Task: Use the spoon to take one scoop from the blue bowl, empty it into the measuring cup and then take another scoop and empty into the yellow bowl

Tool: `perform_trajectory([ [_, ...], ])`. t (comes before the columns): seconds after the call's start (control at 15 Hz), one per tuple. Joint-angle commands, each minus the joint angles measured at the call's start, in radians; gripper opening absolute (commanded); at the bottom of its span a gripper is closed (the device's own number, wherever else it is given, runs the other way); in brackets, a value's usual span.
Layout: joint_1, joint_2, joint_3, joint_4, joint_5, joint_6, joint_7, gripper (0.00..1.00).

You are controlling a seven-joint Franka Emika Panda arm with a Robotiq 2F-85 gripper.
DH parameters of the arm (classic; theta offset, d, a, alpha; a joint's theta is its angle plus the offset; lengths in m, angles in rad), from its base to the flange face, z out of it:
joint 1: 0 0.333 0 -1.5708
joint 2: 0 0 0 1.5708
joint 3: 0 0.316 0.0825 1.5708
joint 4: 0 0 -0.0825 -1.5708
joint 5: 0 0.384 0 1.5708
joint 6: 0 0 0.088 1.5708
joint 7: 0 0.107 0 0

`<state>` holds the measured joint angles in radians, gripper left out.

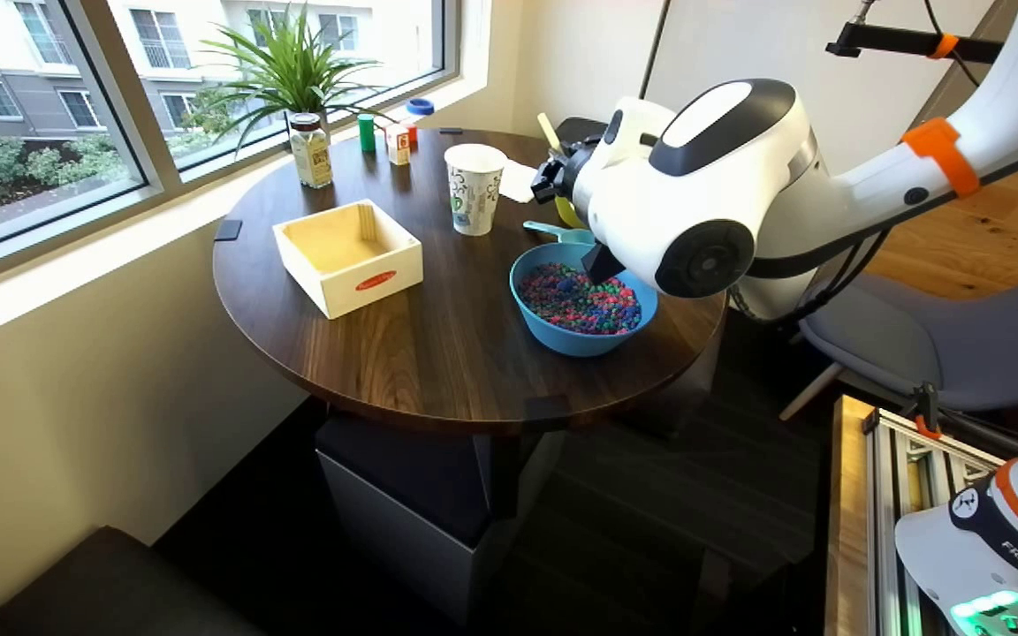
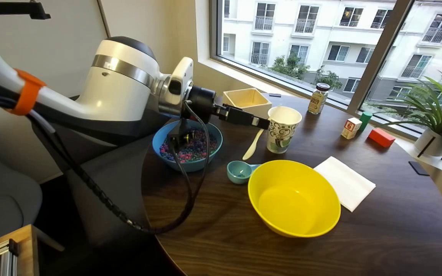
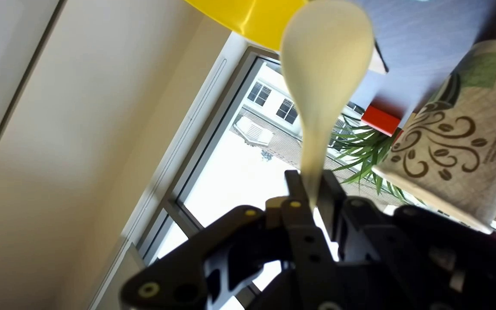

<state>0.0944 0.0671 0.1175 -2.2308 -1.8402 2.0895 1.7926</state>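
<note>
Wrist view: the gripper (image 3: 311, 183) has its jaws pinched together on the handle of the spoon (image 3: 326, 51), with just that handle's thickness between them. The wide end sticks out past the jaws and overlaps the yellow bowl (image 3: 252, 21) up top. A swirly paper cup (image 3: 454, 137) takes up the right side.

In an exterior view, the blue bowl (image 1: 581, 344), loaded with multicoloured bits (image 1: 573, 300), sits close to the near right edge of the round tabletop (image 1: 438, 353). The yellow bowl is mostly hidden behind the arm (image 1: 730, 185). The wooden box (image 1: 341, 296) is over by the left edge, with a seasoning jar (image 1: 313, 161) back at the far left edge.

In an exterior view, the spoon slants down from the jaws, wide end lowest, over the tabletop left of the paper cup; no idea how high. The measuring cup (image 2: 239, 172), a little turquoise one, sits between the two bowls, handle running up to the yellow bowl; can't tell if they touch. A red block (image 2: 381, 137) is off by the far right edge.
</note>
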Motion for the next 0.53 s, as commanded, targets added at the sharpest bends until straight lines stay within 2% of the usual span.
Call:
perform_trajectory([
  [0.0, 0.004, -0.021, 0.002, -0.008, 0.031, -0.005, 0.002, 0.03],
  [0.27, 0.001, -0.054, -0.001, 0.013, 0.115, 0.021, -0.036, 0.03],
  [0.47, 0.0, -0.086, -0.005, 0.033, 0.224, 0.048, -0.09, 0.03],
])
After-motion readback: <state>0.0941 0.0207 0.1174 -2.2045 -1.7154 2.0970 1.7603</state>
